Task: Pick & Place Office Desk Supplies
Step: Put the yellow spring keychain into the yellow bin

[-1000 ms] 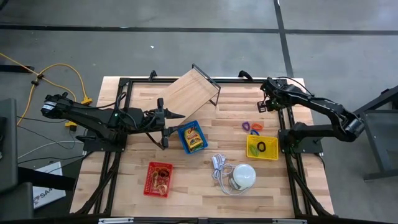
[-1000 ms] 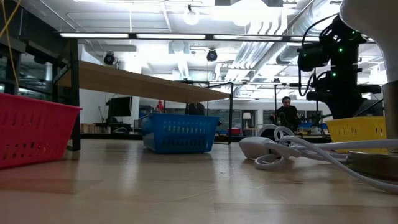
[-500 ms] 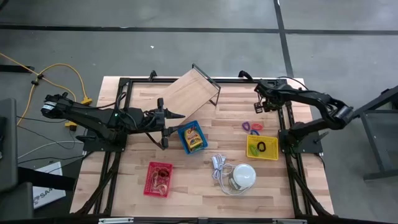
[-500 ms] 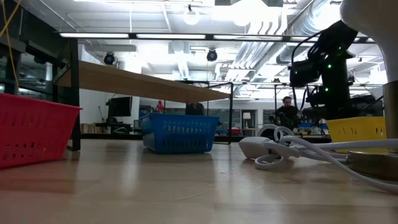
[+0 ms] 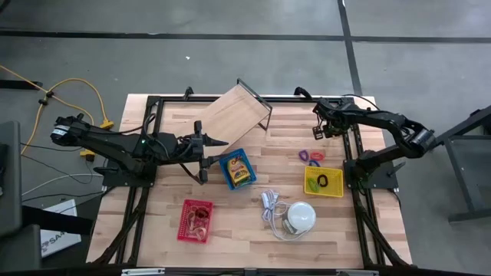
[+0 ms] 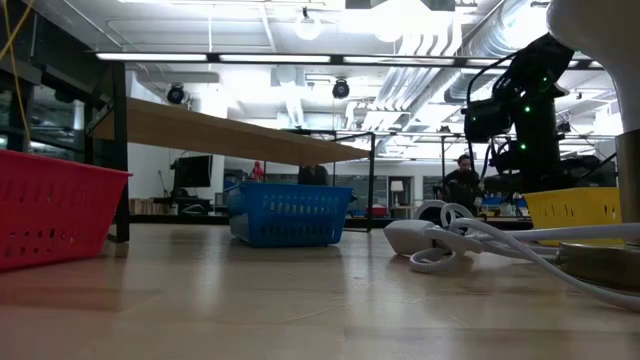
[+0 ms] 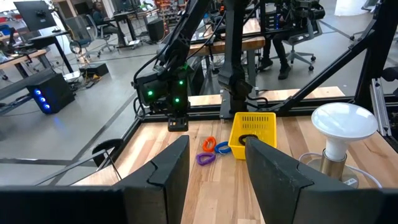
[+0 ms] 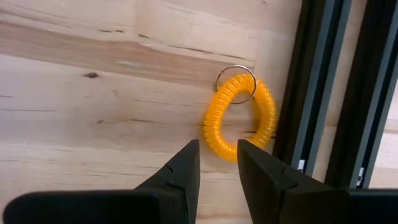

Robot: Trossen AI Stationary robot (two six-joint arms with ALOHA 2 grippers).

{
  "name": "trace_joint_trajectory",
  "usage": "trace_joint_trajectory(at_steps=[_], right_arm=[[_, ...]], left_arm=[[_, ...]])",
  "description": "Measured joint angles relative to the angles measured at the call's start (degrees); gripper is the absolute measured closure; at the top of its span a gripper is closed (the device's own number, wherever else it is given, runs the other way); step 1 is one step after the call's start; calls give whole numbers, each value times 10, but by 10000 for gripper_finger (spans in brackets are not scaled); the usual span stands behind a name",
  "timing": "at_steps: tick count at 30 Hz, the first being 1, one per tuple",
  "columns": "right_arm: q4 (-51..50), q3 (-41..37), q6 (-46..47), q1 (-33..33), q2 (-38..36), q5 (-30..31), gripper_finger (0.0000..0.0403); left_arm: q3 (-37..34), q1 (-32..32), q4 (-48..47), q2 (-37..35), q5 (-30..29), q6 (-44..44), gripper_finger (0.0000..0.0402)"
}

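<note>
Right wrist view puts your right claw (image 8: 217, 163) directly over an orange coil wrist band (image 8: 239, 118) with a small metal ring, lying flat on the worktop (image 8: 93, 93) just beside the black frame rail (image 8: 323, 87); the fingers stand slightly apart and hold nothing, their tips just short of the coil. From the high view, that claw (image 5: 321, 125) sits near the far right corner of the worktop, with purple and orange coil bands (image 5: 310, 156) loose on the wood nearer you, just beyond the yellow basket (image 5: 323, 182). Your left claw (image 5: 205, 151) waits beside the blue basket (image 5: 238, 169), which holds a yellow-green packet, fingers spread and empty. A red basket (image 5: 196, 221) with rubber bands sits at the near left.
</note>
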Motion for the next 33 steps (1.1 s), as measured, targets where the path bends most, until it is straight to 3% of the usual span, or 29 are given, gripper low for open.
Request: trace_joint_trajectory(at_steps=[33], right_arm=[[63,-43,-19,1,0,13,307]], left_arm=[[0,0,0,0,0,0,252]])
